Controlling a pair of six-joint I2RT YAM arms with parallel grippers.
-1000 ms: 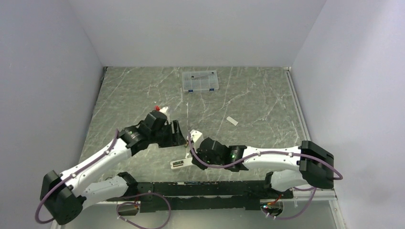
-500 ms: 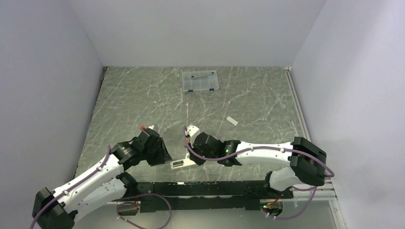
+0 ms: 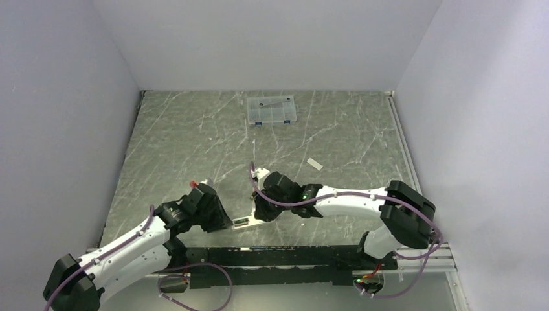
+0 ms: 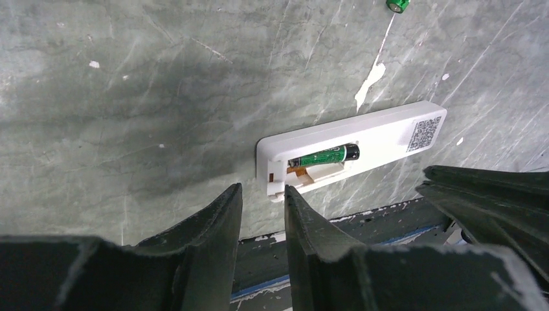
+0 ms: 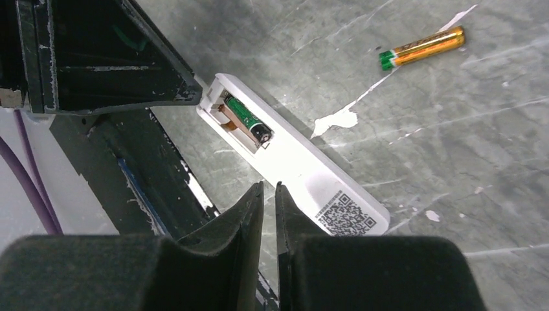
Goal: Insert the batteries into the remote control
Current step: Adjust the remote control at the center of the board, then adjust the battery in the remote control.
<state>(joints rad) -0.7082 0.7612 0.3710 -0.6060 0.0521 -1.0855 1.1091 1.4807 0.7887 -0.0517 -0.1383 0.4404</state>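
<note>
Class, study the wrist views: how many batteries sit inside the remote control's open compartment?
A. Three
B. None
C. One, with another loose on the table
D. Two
C: one green battery lies in the remote control compartment, while a second battery lies apart from it on the table.

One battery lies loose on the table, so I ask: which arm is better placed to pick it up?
Probably the right. The loose battery shows whole in the right wrist view, ahead of the right gripper; the left wrist view catches only its tip beyond the remote control.
</note>
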